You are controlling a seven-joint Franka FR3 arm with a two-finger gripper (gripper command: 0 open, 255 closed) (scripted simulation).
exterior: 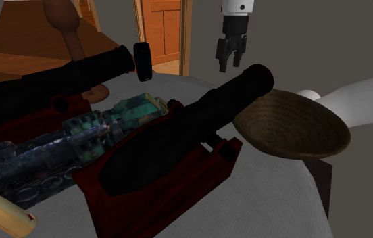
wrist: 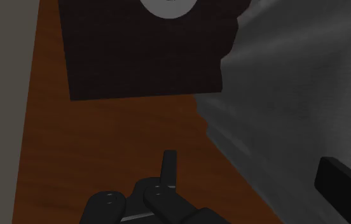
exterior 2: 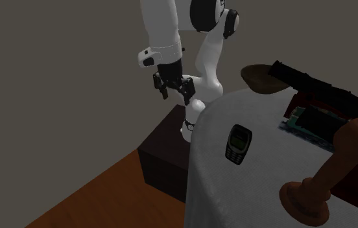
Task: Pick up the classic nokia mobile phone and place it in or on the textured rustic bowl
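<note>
grey-clothed table (exterior 2: pixel 249 188): shoulder view crowds it w/ black-barrelled cannons (exterior: pixel 199 115) on red carriages; second exterior view has the dark box stand (exterior 2: pixel 161 159) on wood floor beside it. brown bowl (exterior: pixel 293 125), shallow, round, ribbed texture, at the table edge nr the arm. gripper (exterior: pixel 228 66) in the air, fingers apart, gripping and touching nothing. phone (exterior 2: pixel 238 144), dark slim bar w/ greenish screen, stands upright on the cloth, well apart from bowl.
</note>
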